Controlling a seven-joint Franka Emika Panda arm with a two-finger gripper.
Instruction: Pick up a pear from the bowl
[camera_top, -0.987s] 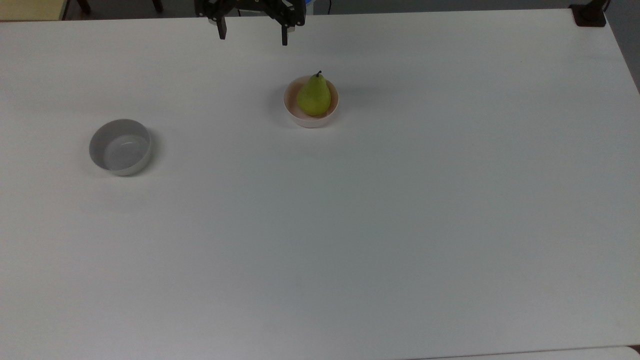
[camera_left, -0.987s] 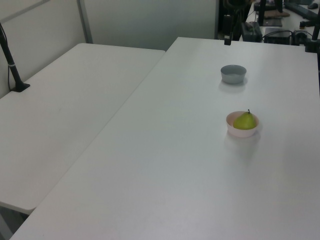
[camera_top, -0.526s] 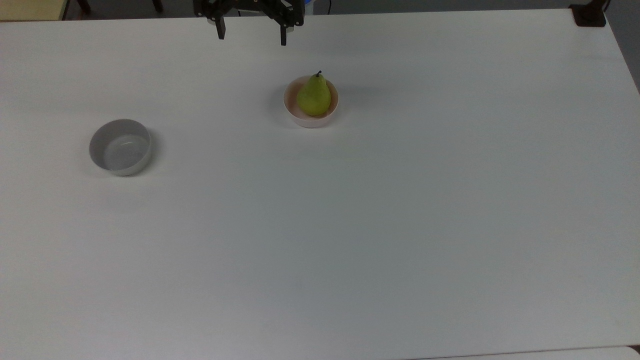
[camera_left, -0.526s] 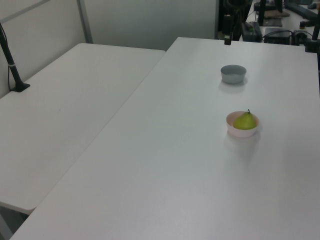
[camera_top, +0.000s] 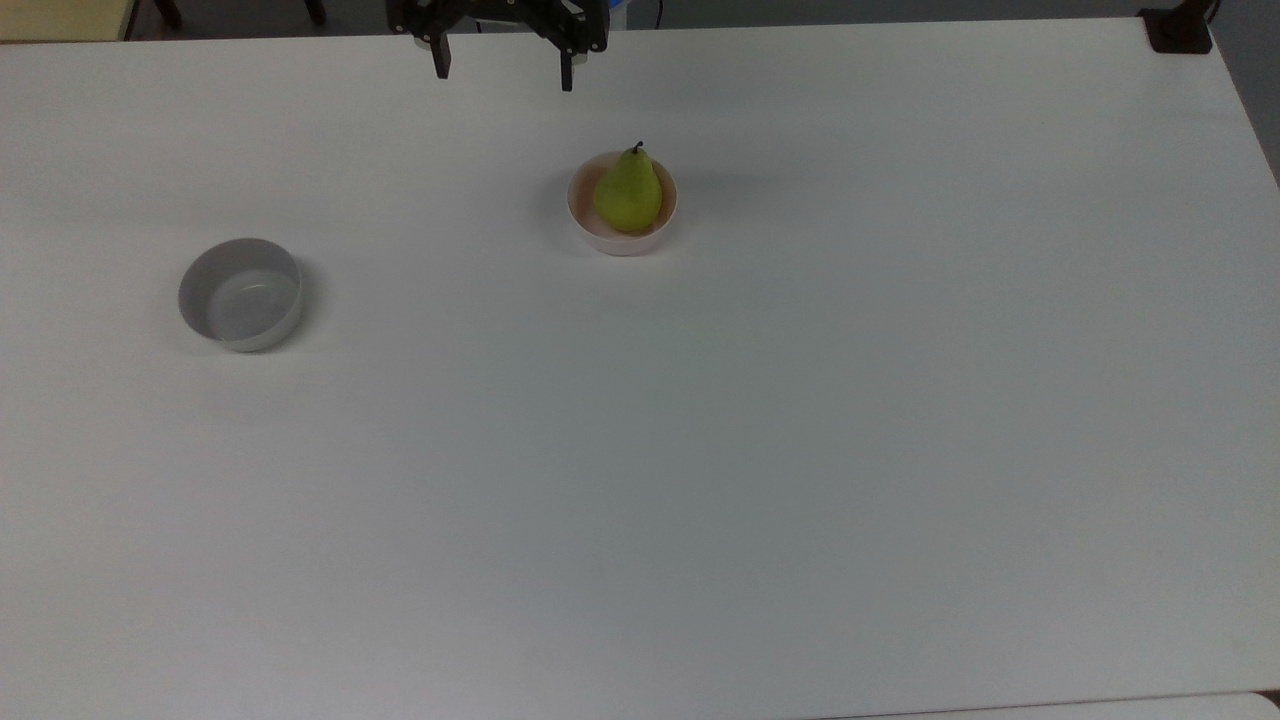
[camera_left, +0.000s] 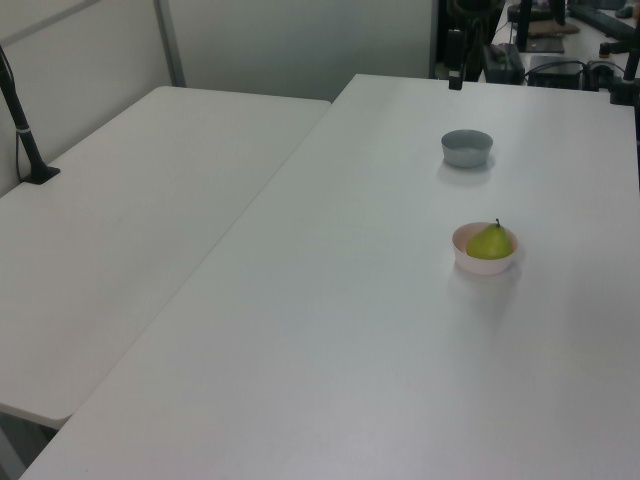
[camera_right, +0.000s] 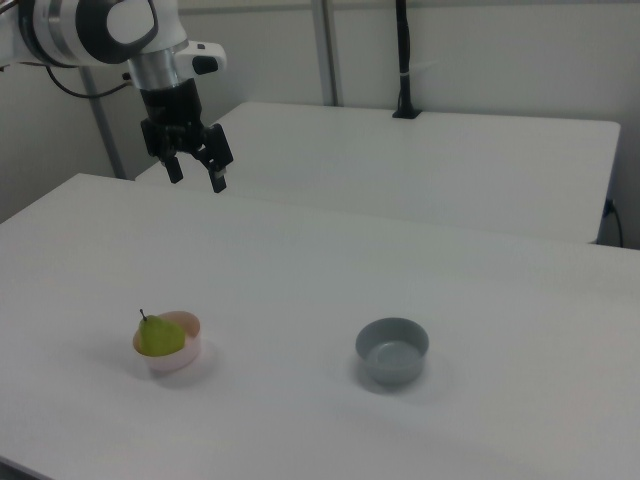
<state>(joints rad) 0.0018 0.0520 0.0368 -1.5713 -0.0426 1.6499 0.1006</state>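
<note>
A yellow-green pear (camera_top: 628, 194) (camera_left: 489, 243) (camera_right: 156, 337) with a dark stem stands upright in the small pale pink bowl (camera_top: 588, 221) (camera_left: 466, 257) (camera_right: 187, 325). My gripper (camera_top: 503, 72) (camera_right: 197, 178) hangs open and empty high above the table, near the far edge in the top view, up and to the left of the pear. In the right view it is well above the bowl and slightly to the right of it. Its two dark fingers (camera_top: 441, 62) point down with a wide gap between them.
A grey bowl (camera_top: 240, 293) (camera_left: 467, 148) (camera_right: 392, 351) stands empty toward the top view's left. The white table (camera_top: 700, 450) spreads wide around both bowls. A second white table (camera_left: 130, 200) adjoins it, with a black post (camera_right: 404, 60) clamped at its edge.
The gripper has not moved. The pear and both bowls have not moved.
</note>
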